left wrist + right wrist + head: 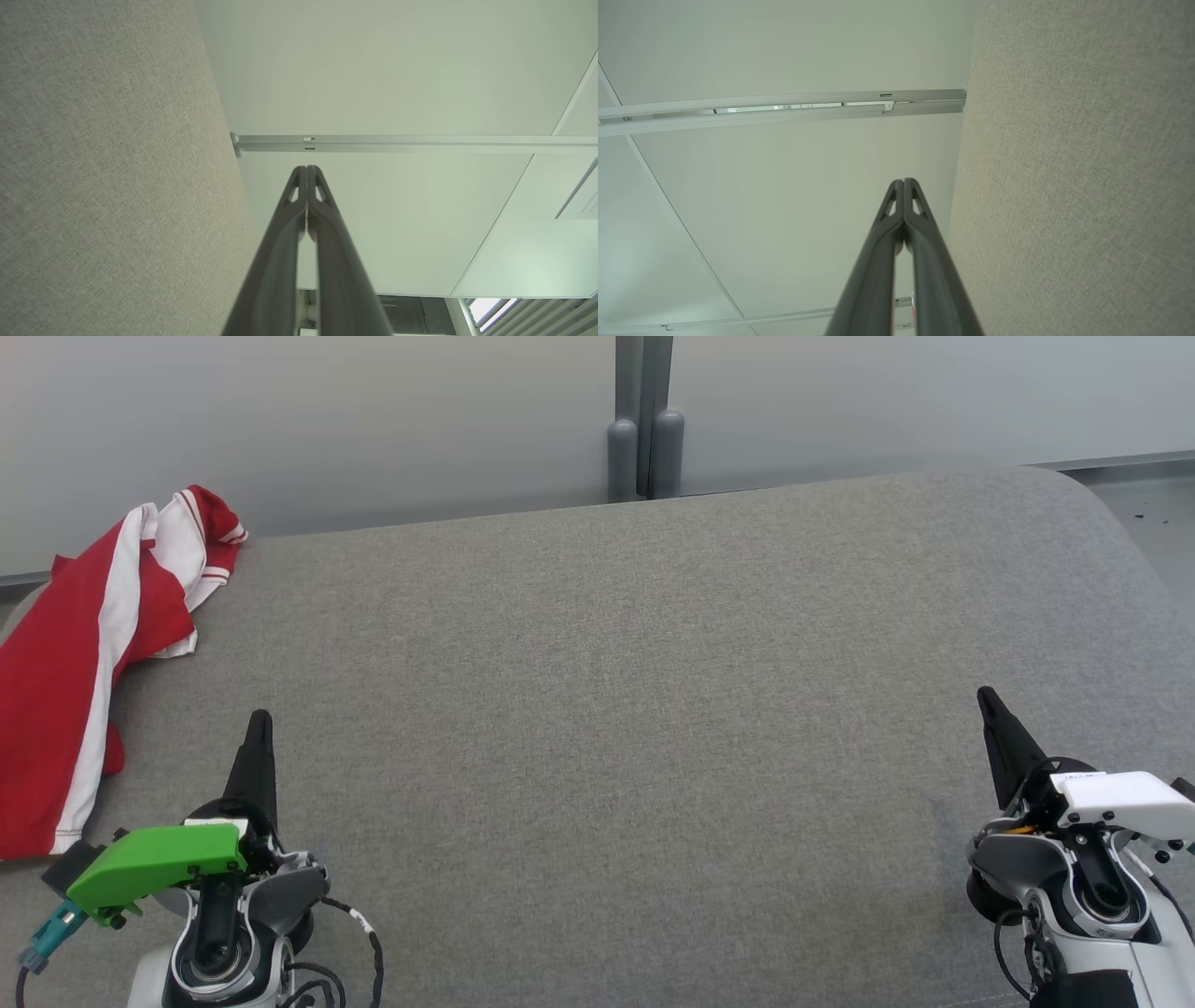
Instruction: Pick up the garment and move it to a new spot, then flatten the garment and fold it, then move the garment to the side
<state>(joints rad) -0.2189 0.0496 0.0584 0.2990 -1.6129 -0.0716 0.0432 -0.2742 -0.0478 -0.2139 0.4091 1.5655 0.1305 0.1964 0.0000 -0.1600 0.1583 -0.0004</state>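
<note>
Nearest me, the left jaws and the right jaws are both pressed tight together and hold nothing, one at each near corner of the counter [607,663], tips pointing away from me. The first risk, as I judge it, is reaching in without opening them: closed tips would only shove cloth about. A loose cable [359,924] loops off the left wrist and could snag if I swing that arm hard. The garment [56,691], red with a white stripe, lies bunched at the far left of the counter, just beside the left jaws and well apart from the right ones. It seems to run off the left edge, though I cannot tell how much hangs over. A sideways tug, or a pinch on one layer only, could slide it off that side. Bringing the right arm across to help risks the two arms meeting. Open room is plentiful: the whole middle and right of the counter is bare grey fabric, good for laying flat. Farther on, the back edge sits close to the wall [373,420] and a grey post [644,420], so long reaches have little margin, and the far right corner rounds off toward the floor [1148,513].
</note>
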